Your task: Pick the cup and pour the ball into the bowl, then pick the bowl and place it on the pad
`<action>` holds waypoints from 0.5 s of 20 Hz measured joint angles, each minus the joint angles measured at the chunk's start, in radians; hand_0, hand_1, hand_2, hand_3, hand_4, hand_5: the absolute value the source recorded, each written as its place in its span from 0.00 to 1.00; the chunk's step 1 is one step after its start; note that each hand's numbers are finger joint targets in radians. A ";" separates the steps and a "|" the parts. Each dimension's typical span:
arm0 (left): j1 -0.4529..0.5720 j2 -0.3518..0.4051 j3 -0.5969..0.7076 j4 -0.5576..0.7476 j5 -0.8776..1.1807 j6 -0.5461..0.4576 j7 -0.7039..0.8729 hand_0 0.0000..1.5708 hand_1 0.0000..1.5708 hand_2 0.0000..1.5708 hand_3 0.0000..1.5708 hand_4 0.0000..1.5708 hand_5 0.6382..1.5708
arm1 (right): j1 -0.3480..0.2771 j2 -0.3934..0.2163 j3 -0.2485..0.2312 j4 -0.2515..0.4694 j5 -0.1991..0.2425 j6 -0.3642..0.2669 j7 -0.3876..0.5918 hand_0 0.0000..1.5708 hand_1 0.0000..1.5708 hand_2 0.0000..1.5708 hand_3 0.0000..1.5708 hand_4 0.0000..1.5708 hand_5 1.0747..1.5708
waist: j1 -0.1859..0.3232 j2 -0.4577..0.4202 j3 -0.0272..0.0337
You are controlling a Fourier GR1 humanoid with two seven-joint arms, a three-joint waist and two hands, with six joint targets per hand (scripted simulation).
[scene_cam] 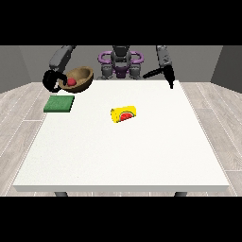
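Observation:
A brown bowl [80, 78] is held up in the air at the view's left, tilted toward the camera, with a red ball [72, 82] inside it. The hand at the view's left [51, 80] has its black fingers curled round the bowl's left rim. Just below and in front of the bowl lies the green pad [59, 103] on the table. A yellow cup [124, 114] with a red mark lies on its side near the table's middle. The hand at the view's right [170, 80] hangs above the table's far right edge, fingers pointing down and holding nothing.
The white table [123, 156] stretches wide toward the camera. The robot's body [120, 61] stands behind the far edge. Grey wooden floor lies on both sides of the table.

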 measured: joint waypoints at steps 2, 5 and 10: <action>-0.007 -0.015 -0.015 -0.012 -0.013 0.021 -0.015 0.00 0.00 0.00 0.00 0.00 0.99 | -0.016 -0.049 -0.036 0.022 -0.028 0.038 -0.007 1.00 1.00 1.00 1.00 0.68 0.98 | 0.010 0.039 0.0005; -0.034 -0.043 -0.044 -0.049 -0.036 0.054 -0.033 0.00 0.00 0.00 0.00 0.00 0.99 | -0.039 -0.113 -0.085 0.069 -0.063 0.092 -0.039 1.00 1.00 1.00 0.87 0.66 0.98 | 0.030 0.121 0.0009; -0.058 -0.065 -0.090 -0.153 -0.071 0.087 -0.014 0.00 0.00 0.00 0.00 0.00 0.99 | -0.038 -0.210 -0.142 0.155 -0.078 0.165 -0.157 1.00 1.00 1.00 0.50 0.65 0.99 | 0.058 0.230 0.0019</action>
